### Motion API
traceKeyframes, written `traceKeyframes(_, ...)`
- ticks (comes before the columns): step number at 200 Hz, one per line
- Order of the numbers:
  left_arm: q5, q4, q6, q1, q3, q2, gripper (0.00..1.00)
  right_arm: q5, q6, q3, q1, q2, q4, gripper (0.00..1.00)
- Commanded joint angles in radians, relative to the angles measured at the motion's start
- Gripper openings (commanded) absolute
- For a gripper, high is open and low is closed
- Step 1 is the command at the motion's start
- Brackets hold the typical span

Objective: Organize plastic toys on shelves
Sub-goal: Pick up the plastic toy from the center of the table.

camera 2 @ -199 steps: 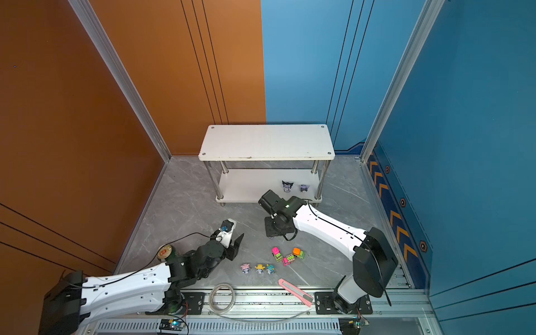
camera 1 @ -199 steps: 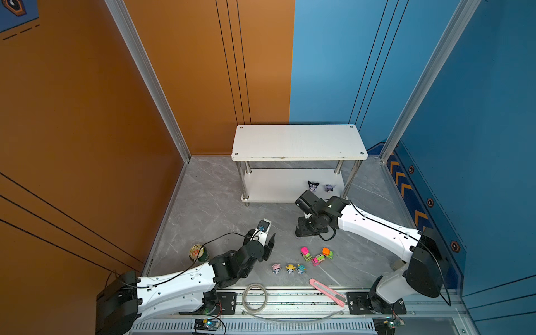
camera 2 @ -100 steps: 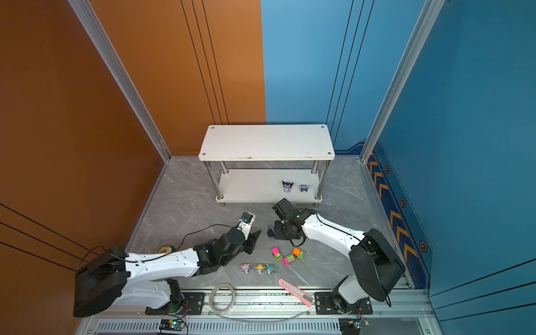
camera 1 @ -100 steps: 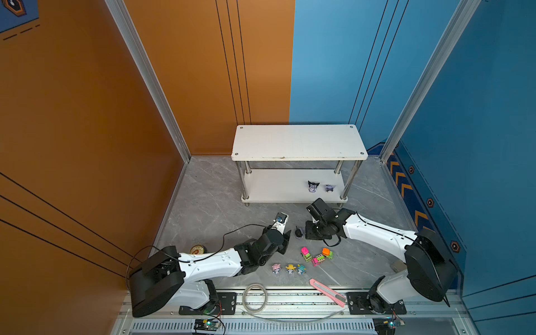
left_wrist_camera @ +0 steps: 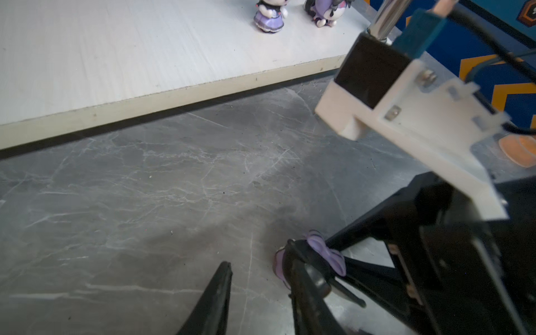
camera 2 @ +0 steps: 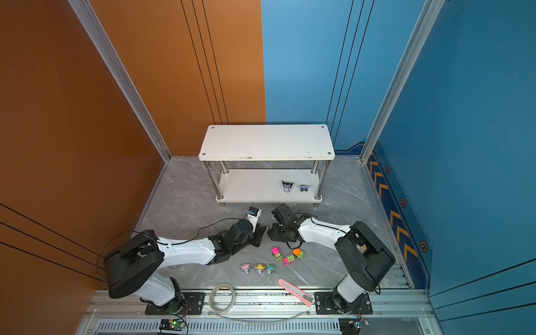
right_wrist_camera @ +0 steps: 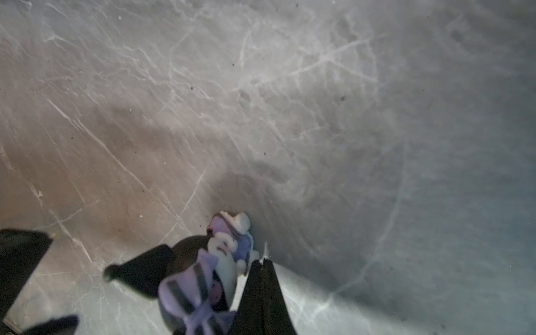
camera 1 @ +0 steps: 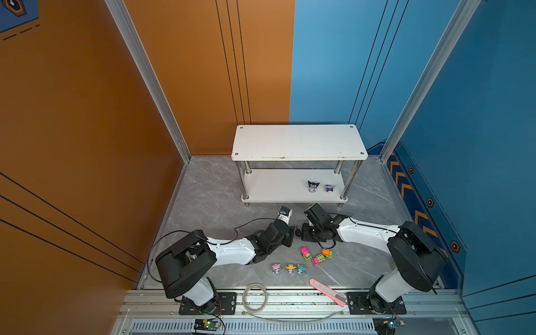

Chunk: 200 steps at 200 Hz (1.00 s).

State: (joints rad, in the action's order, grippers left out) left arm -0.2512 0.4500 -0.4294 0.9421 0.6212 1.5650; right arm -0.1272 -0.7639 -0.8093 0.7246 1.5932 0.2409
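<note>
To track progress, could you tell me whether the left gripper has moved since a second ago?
Yes: against the shelves, the left gripper has swung to the robot's right, close to the black-purple figurine beside the right gripper.

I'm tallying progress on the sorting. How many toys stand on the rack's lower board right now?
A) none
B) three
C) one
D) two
D: a dark-eared figurine and a smaller purple figurine stand side by side on the lower board, with no other toy on it.
</note>
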Motion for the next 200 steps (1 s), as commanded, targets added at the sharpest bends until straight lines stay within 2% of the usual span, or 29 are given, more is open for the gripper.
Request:
traceKeyframes(1, 0.063, 0.027, -0.015, -0.019, 0.040, 0.032, 0.36, 0.013, -0.051, 0.022, 0.034, 0.019, -0.074, 0.00)
traceKeyframes(68, 0.111, 0.049, -0.006, -0.082, 0.051, 0.045, 0.36, 0.041, -0.150, 0.044, 0.137, 0.062, -0.189, 0.00)
traceKeyframes(117, 0.134, 0.047, 0.022, -0.116, 0.042, -0.004, 0.36, -0.020, -0.170, 0.047, 0.171, 0.095, -0.308, 0.00)
traceKeyframes(132, 0.135, 0.041, 0.029, -0.126, 0.029, -0.030, 0.37, -0.010, -0.147, 0.047, 0.182, 0.055, -0.277, 0.00)
traceKeyframes(160, 0.126, 0.020, 0.037, -0.138, -0.002, -0.084, 0.37, 0.081, -0.102, 0.047, 0.207, -0.075, -0.118, 0.00)
traceKeyframes(182, 0.118, 0.012, 0.035, -0.145, -0.033, -0.125, 0.40, 0.187, -0.079, 0.037, 0.229, -0.176, 0.026, 0.10)
traceKeyframes(200, 0.110, -0.001, 0.029, -0.147, -0.057, -0.158, 0.43, 0.262, -0.075, 0.031, 0.233, -0.241, 0.114, 0.35)
